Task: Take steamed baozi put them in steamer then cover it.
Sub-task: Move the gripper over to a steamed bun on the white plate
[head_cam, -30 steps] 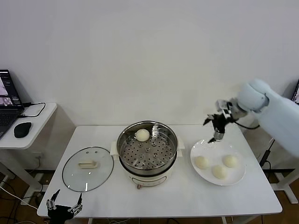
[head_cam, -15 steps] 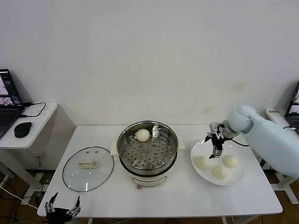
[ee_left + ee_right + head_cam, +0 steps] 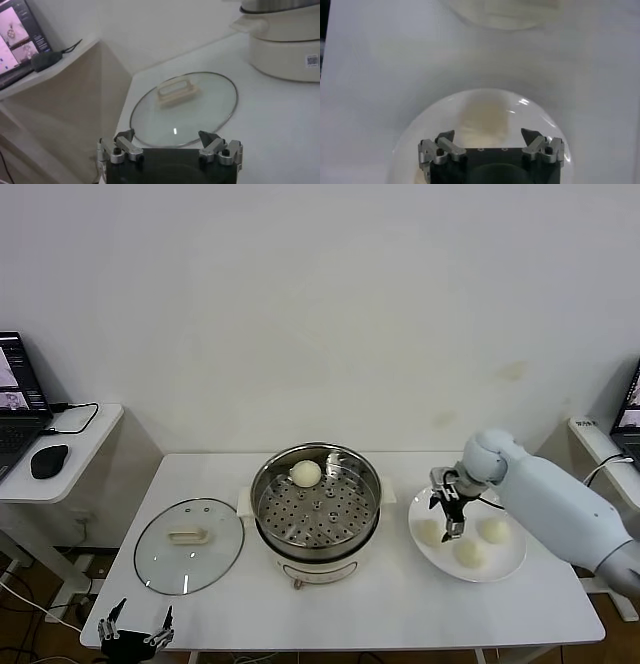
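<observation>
**Right tool spread wide over the plate, nothing held**

From the head view I have the right tool (image 3: 450, 519) hanging just over the near-left side of the white plate (image 3: 507, 562), its fingers spread wide and empty, pointing down at the leftmost bun. I count four steamed baozi: three on the plate (image 3: 430, 532) (image 3: 493, 530) (image 3: 470, 553) and one in the steamer (image 3: 315, 504), sitting on the perforated tray at its far rim (image 3: 304, 473). The steamer stands mid-counter (image 3: 390, 609), open on top. There is one cover (image 3: 188, 545), lying flat on the counter to the left of the steamer and just apart from it, handle up; its bar handle (image 3: 187, 536) runs roughly left to right. My left tool (image 3: 137, 634) is parked low at the near-left counter edge, fingers apart, empty. A side desk off to the left carries a laptop (image 3: 14, 399) and one mouse (image 3: 47, 460).

On the left wrist view, the left tool (image 3: 170, 147) shows both fingers set wide with nothing between them. The cover (image 3: 184, 107) lies just beyond it, handle (image 3: 177, 91) up, and the steamer's white base (image 3: 287, 47) stands past that.

On the right wrist view, the right tool (image 3: 490, 145) is wide open, empty, above the plate (image 3: 410, 137). One baozi (image 3: 485, 117) lies directly ahead between the finger lines; I cannot tell whether the fingertips touch it. The steamer's base (image 3: 502, 12) shows at the far edge.
</observation>
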### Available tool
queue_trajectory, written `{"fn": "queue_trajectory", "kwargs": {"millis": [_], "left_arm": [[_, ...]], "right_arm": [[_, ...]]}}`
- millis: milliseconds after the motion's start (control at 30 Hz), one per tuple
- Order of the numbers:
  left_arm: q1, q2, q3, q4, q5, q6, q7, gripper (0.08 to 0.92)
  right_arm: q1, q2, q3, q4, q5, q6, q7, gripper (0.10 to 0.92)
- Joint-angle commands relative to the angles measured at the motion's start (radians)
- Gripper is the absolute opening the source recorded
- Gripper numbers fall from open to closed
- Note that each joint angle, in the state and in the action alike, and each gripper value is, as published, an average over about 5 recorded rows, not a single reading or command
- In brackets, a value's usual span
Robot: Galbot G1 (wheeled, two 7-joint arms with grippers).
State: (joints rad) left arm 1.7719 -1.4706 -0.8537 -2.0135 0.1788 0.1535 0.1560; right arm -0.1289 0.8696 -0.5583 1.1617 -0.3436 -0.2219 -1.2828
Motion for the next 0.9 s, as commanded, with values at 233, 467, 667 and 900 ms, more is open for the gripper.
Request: {"fn": "queue_trajectory", "kwargs": {"millis": [233, 467, 667, 900], "left_arm": [[0.006, -0.005, 0.002, -0.006, 0.003, -0.001, -0.002, 0.823], [0.014, -0.008, 0.003, -0.012, 0.006, -0.001, -0.003, 0.823], [0.018, -0.003, 0.006, -0.019, 0.009, -0.001, -0.005, 0.823], [0.017, 0.002, 0.007, -0.022, 0.011, 0.0, -0.003, 0.823]], "right_arm": [[-0.028, 0.035, 0.012, -0.038, -0.043, 0.005, 0.059, 0.823], [-0.035, 0.035, 0.019, -0.035, -0.06, -0.003, 0.059, 0.823], [-0.039, 0.035, 0.02, -0.033, -0.054, -0.012, 0.065, 0.822], [-0.048, 0.033, 0.026, -0.035, -0.049, -0.022, 0.068, 0.823]]}}
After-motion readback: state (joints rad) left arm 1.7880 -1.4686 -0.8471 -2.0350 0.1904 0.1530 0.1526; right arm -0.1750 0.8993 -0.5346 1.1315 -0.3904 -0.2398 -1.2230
